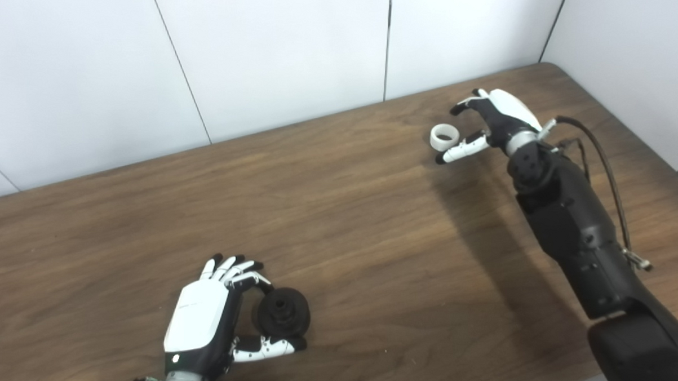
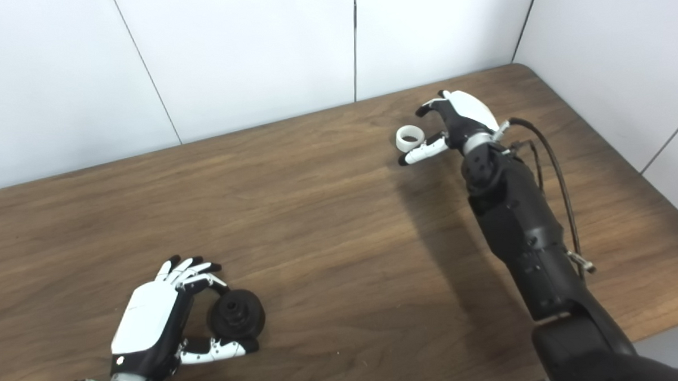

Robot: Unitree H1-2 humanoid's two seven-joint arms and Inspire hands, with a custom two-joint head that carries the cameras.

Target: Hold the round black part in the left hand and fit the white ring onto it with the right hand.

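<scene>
Black fingertips frame both grasps. Our left hand (image 1: 200,325) cups the black part (image 1: 283,312) on the table (image 1: 346,224), fingers and thumb spread around it, apparently not yet clamped. Our right hand (image 1: 492,123), reached far across, brackets the white ring (image 1: 444,136) with parted fingers, seemingly ready to pinch. Part and ring lie well apart, each nearest its own hand.

— Item one: what is carrying everything?

— A surface (image 1: 345,213) of dark brown wood grain, running from the near edge to the back and showing a rounded far right corner.

— Item two: what is standing behind it?

— White wall panels (image 1: 278,51), meeting the surface's far edge and its right side, with thin dark seams dividing them.
</scene>
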